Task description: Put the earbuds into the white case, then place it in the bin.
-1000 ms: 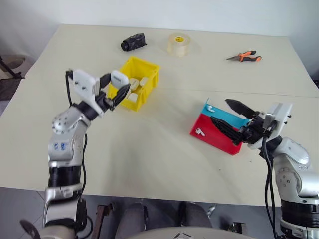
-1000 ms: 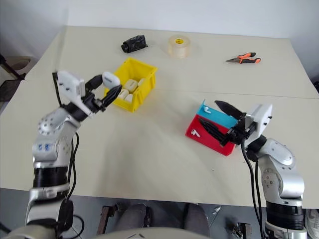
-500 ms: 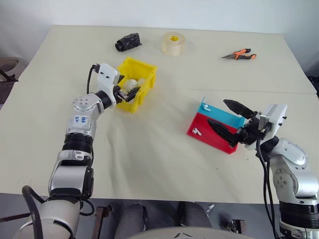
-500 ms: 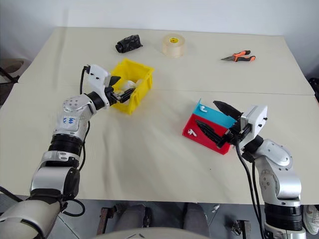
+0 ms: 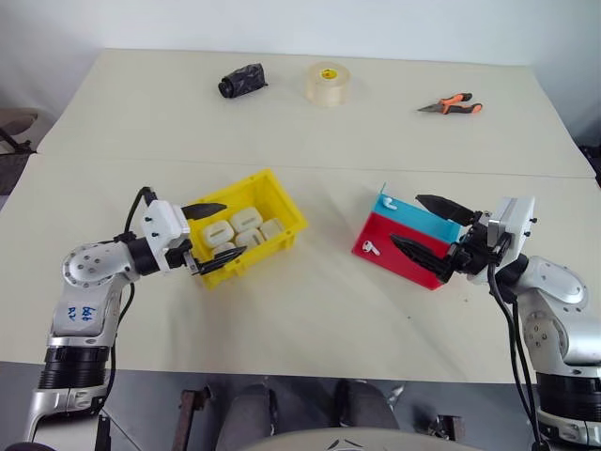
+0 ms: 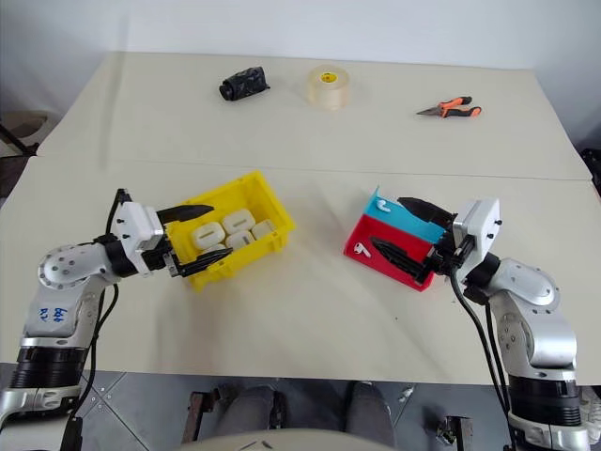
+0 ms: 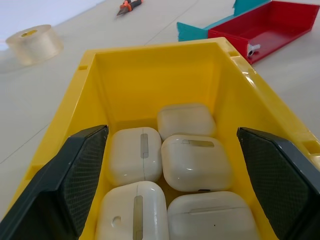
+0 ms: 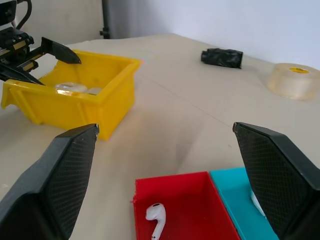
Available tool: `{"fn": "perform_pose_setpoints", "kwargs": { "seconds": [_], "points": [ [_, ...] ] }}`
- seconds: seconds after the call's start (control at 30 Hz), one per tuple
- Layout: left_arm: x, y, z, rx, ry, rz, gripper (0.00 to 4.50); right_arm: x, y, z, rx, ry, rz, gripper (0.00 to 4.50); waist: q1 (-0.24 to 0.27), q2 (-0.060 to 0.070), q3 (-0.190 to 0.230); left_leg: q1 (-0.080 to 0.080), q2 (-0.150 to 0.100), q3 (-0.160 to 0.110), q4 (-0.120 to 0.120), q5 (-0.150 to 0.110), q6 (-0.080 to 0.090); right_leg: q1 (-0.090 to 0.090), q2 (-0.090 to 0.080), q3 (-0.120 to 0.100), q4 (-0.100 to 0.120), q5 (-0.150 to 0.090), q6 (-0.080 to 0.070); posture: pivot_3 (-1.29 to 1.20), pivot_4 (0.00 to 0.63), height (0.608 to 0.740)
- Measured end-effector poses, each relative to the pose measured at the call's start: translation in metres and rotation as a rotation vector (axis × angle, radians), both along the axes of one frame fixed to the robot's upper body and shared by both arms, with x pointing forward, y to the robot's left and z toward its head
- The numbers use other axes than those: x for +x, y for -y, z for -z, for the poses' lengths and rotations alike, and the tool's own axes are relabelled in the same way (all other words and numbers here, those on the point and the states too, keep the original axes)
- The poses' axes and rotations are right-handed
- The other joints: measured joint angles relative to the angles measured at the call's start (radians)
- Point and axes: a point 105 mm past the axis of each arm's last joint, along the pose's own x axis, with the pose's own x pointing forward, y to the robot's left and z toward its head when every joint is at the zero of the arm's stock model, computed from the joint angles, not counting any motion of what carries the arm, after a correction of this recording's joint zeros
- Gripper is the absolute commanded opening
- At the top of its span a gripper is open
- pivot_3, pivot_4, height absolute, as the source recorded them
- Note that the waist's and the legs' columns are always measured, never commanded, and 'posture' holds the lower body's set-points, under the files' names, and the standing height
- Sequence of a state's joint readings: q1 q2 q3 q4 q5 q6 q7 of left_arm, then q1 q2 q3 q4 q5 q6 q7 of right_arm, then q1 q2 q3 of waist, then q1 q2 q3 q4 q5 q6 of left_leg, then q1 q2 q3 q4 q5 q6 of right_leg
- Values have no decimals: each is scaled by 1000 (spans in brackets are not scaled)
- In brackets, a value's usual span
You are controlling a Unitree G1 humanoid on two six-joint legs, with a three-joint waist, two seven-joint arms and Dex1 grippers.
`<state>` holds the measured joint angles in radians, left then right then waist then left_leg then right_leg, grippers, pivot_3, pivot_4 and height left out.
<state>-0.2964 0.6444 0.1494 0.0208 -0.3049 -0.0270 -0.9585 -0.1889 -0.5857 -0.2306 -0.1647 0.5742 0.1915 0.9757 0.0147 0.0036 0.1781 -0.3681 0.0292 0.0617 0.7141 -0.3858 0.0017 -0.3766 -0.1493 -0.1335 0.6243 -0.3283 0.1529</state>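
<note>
1. left gripper [image 5: 205, 239] is spread wide and empty at the near-left end of the bin [image 5: 284, 201]; several white cases [image 7: 196, 161] lie inside.
2. right gripper [image 5: 433, 231] is spread wide, level, its fingers straddling the near-right end of the red-and-blue tray [image 5: 415, 261].
3. one earbud [image 5: 369, 249] lies in the tray's red part, just left of the right gripper, stem pointing roughly toward it; the right arm is far nearer.

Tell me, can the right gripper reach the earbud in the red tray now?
Probably yes: the right gripper is open beside the red tray, and nothing covers the earbud.
</note>
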Motion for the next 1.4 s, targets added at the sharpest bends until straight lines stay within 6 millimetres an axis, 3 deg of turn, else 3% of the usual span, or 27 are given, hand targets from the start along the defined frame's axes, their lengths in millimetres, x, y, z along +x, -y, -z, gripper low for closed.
{"fn": "perform_pose_setpoints", "kwargs": {
  "seconds": [0.3,0.53,0.7,0.83,0.93,1.0,1.2,1.4],
  "points": [
    [21,9,1,-150,-98,-117,4482,6,-3,4,-22,-7,-23,4500,8,0,0,0,0,0,0,0,0,0,0,0,0,0,0,0,150,740],
    [52,20,2,-243,-124,-229,2483,5,-3,7,-24,-17,-18,4500,8,0,0,0,0,0,0,0,0,0,0,-1,1,0,0,0,150,740],
    [54,27,-14,-301,-52,-205,2483,2,-3,9,-26,-22,-13,4500,7,0,0,0,0,0,0,0,0,0,0,-1,1,0,0,0,150,740],
    [35,29,-28,-331,-18,-82,3341,0,-4,9,-27,-18,-14,4500,1,0,0,0,0,0,0,0,0,0,0,-1,1,0,0,0,150,740],
    [21,26,-36,-293,10,-24,4371,-1,-4,8,-26,-15,-18,4500,-2,0,0,0,0,0,0,0,0,0,0,0,1,0,0,0,150,740],
    [12,17,-38,-250,5,-4,4465,-2,-4,8,-27,-19,-27,4500,-5,0,0,0,0,0,0,0,0,0,0,0,1,0,0,0,150,740],
    [-18,-19,-9,-61,-92,-2,4465,-16,2,15,-123,-60,-97,4500,-4,0,0,0,0,0,-1,0,0,0,0,0,0,0,0,0,150,740],
    [-42,-25,9,-25,-159,-12,4465,-23,5,18,-168,-56,-149,4500,6,0,0,0,1,0,-1,0,0,0,0,0,-1,0,0,0,150,740]
  ]
}}
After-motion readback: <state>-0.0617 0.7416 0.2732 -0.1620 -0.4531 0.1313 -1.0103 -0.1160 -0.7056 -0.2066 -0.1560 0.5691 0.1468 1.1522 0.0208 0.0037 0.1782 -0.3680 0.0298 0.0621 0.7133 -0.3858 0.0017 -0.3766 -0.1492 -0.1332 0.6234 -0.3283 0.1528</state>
